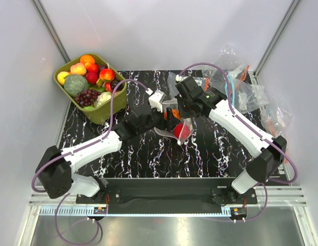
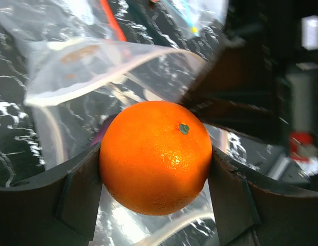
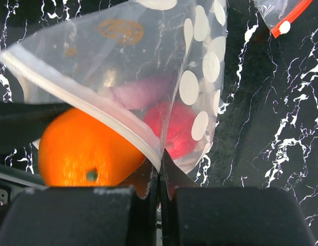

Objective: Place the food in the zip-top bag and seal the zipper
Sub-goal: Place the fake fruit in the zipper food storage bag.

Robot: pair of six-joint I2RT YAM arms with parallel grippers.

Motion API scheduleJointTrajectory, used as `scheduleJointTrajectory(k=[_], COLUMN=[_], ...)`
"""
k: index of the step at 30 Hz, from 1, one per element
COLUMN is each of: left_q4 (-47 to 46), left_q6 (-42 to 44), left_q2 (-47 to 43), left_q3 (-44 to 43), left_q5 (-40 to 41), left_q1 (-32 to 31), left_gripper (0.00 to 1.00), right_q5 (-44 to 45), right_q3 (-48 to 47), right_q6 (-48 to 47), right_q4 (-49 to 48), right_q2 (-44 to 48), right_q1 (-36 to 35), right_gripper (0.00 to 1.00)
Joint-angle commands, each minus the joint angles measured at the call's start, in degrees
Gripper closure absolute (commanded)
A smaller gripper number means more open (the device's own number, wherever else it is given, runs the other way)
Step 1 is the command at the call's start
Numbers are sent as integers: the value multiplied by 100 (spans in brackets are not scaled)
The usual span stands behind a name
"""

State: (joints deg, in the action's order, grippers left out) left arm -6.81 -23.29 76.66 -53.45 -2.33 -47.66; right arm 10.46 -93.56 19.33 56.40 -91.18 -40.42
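My left gripper is shut on a glossy orange, one finger on each side of it. It holds the fruit at the open mouth of the white-dotted zip-top bag. My right gripper is shut on the bag's edge at the zipper and holds the mouth up. A red fruit and a purple piece lie inside the bag. From above, the bag hangs mid-table between the two grippers, and the orange sits just under the zipper strip.
The olive-green tub at the back left holds more food, among it grapes and broccoli. Several clear undotted bags with orange and blue strips lie at the back right. Grey walls close in the black marbled table.
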Motion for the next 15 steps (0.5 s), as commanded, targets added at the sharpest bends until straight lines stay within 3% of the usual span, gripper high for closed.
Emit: scheduleJointTrajectory(k=[1, 6, 7, 8, 10, 11, 15], left_q4=[-137, 179, 223, 180, 75, 66, 171], left_q6=[211, 246, 228, 202, 211, 211, 272], left_q2=[269, 630, 683, 683, 639, 622, 412], left_q3=[-481, -807, -825, -781, -728, -719, -737], left_q5=[592, 953, 1110, 1155, 1156, 1164, 1077], left_q1=[-24, -24, -24, -24, -24, -24, -24], left_gripper=[51, 45, 40, 27, 22, 11, 1], right_q5=[-272, -264, -255, -255, -237, -220, -88], right_q3=[22, 39, 48, 57, 83, 83, 92], right_q6=[97, 88, 106, 97, 88, 80, 62], right_q4=[-191, -182, -173, -173, -191, -174, -147], right_q2=[144, 179, 179, 197, 223, 232, 232], right_q1=[26, 26, 26, 26, 26, 26, 26], right_gripper=[100, 100, 100, 100, 100, 100, 100])
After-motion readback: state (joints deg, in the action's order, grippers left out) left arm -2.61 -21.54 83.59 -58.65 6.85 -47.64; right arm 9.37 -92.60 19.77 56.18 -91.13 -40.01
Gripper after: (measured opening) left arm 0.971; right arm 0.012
